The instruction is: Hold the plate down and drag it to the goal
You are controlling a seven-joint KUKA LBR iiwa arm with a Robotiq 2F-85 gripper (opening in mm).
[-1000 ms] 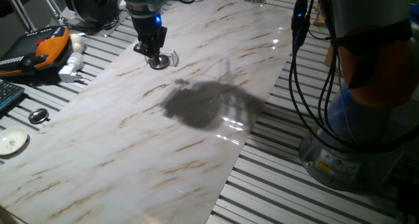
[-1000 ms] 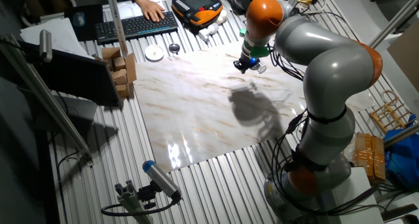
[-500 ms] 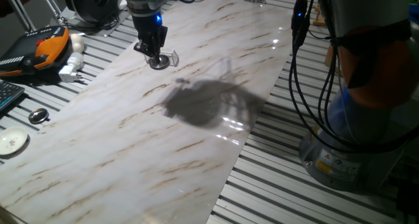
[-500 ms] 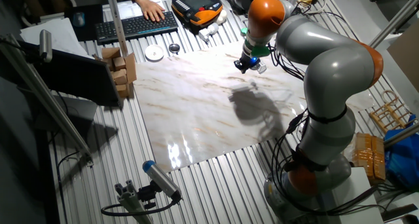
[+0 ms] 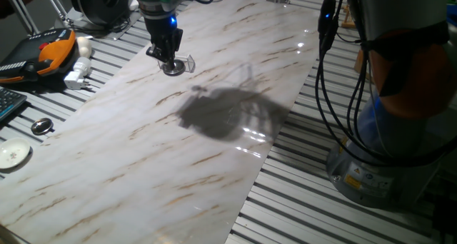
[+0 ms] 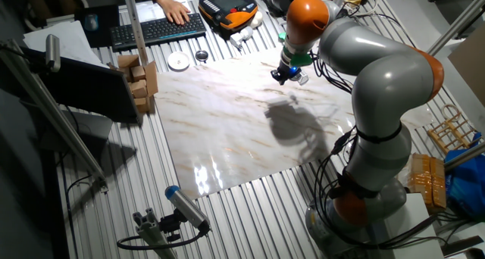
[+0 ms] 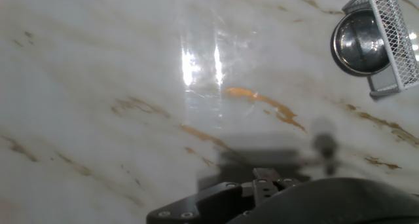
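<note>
The plate [image 5: 173,68] is a small shiny silver dish on the marble board, at its far left part. My gripper [image 5: 167,59] stands straight over the board with the fingers together, tips high in the air. The goal [image 5: 188,61], a small white frame with a mesh net, lies right beside the plate, touching or nearly touching it. In the other fixed view the gripper [image 6: 285,76] hides the plate [image 6: 292,79], with the goal [image 6: 303,79] next to it. In the hand view the mesh-faced goal stands by the plate [image 7: 357,44] at the top right.
A small dark-centred metal disc [image 5: 41,126] and a flat white disc [image 5: 13,154] lie on the slatted table left of the marble board [image 5: 214,165]. An orange pendant [image 5: 53,50] and a white plug [image 5: 77,75] lie farther back. The arm's base [image 5: 385,151] and cables stand at the right.
</note>
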